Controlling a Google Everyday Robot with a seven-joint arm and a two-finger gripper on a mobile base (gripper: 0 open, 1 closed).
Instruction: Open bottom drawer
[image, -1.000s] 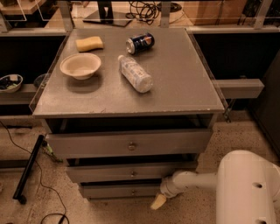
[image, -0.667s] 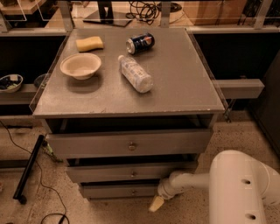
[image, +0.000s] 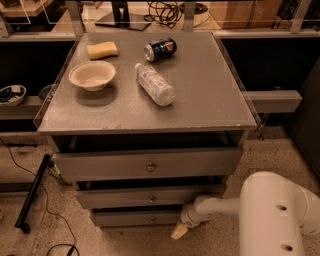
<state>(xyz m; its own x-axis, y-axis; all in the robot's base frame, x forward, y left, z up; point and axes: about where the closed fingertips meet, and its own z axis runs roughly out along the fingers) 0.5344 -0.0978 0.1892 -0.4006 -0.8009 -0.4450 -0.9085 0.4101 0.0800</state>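
Bottom drawer (image: 131, 219) is the lowest and narrowest of the three grey fronts, right under the mid-width drawer (image: 145, 197), with the widest drawer (image: 147, 163) on top. Its small round knob (image: 151, 219) is at the centre of the front. From this angle I can't tell whether it is pulled out at all.

Hand (image: 178, 231) is low, near the floor, just off the right end of the bottom drawer front. Its pale tip points down and left. It is right of the knob, not on it. I can't tell whether it touches the front; it is mostly open and closing. The white arm (image: 220, 206) reaches in from the right, out of the big white body (image: 277, 215) at lower right.

On the worktop (image: 210, 95):
- yellow sponge (image: 102, 50), back left
- pale bowl (image: 92, 75), upright, just in front of the sponge
- dark blue can (image: 160, 49), on its side, back centre
- clear plastic bottle (image: 155, 84), on its side, between the can and the front edge

None of the four touch each other.

A black bar (image: 32, 192) and a cable (image: 47, 210) lie on the floor to the left.
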